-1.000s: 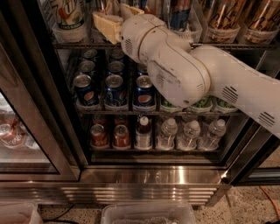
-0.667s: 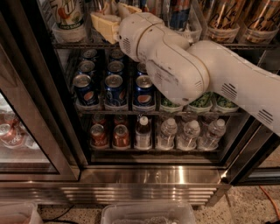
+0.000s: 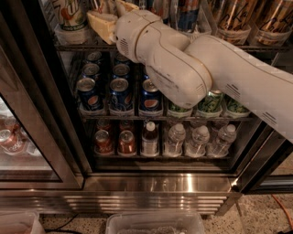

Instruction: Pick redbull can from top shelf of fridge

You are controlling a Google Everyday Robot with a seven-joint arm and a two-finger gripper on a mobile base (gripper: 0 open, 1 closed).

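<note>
- The gripper (image 3: 110,17) is inside the fridge (image 3: 28,98) at the left of the top shelf (image 3: 258,47); I cannot tell how far open it is or whether it holds anything.
- The redbull can (image 3: 187,16) stands on that shelf, right of the gripper.

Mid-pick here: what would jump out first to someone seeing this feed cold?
The bulky white arm stretches across the open fridge, its gripper up at the top shelf among tall cans. Below it, blue Pepsi cans line the middle rack, with water bottles on the bottom row.
</note>
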